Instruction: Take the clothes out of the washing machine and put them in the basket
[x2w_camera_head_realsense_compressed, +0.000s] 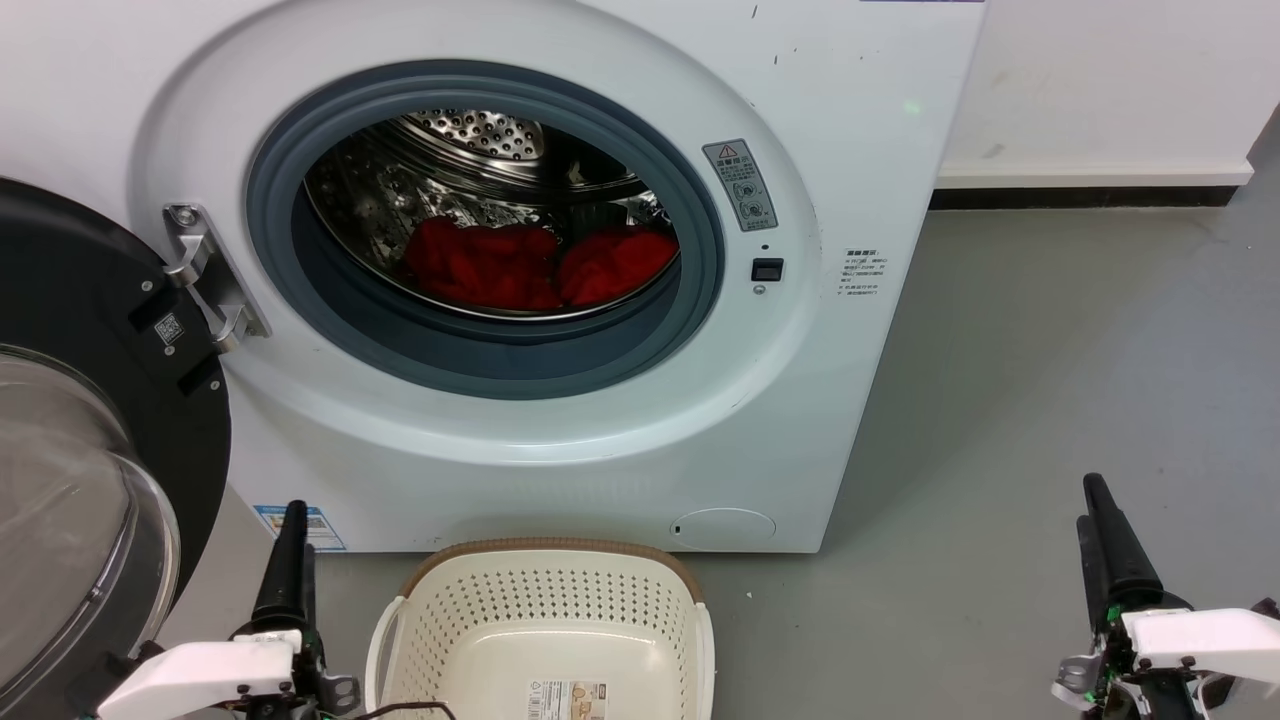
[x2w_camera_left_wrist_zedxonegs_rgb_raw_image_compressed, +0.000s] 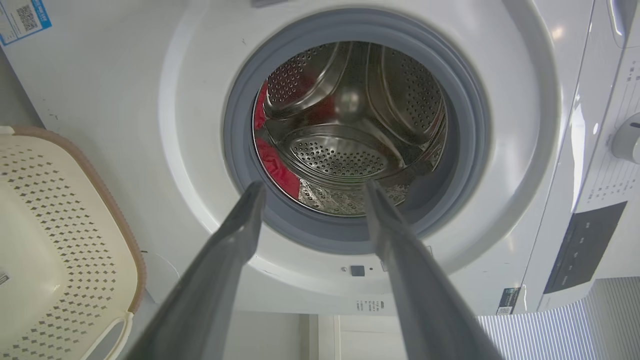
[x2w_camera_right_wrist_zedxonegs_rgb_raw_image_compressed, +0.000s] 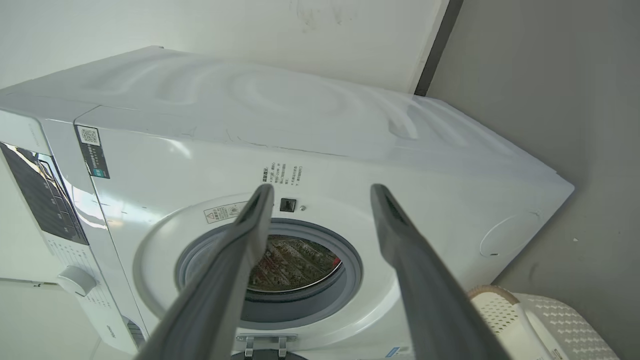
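presently, the two bright red soft fabric garments (x2w_camera_head_realsense_compressed: 540, 265) lie inside the large white front-loading washing machine (x2w_camera_head_realsense_compressed: 600, 450); the cream perforated plastic basket (x2w_camera_head_realsense_compressed: 550, 546) stands just below. left gripper (x2w_camera_left_wrist_zedxonegs_rgb_raw_image_compressed: 312, 187) and right gripper (x2w_camera_right_wrist_zedxonegs_rgb_raw_image_compressed: 321, 190) both spread, unladen. extraction judged not begun; next move calls for a reach inside.

Bright, even indoor light is spread over the white washing machine (x2w_camera_head_realsense_compressed: 600, 450), glare is seen on its steel drum (x2w_camera_head_realsense_compressed: 480, 130) and glass door (x2w_camera_head_realsense_compressed: 60, 520), a soft shadow is cast on the grey floor (x2w_camera_head_realsense_compressed: 1050, 400), and straight edges are bowed in both wide-angle wrist views, where the near gripper fingers (x2w_camera_left_wrist_zedxonegs_rgb_raw_image_compressed: 215, 280) are blurred.
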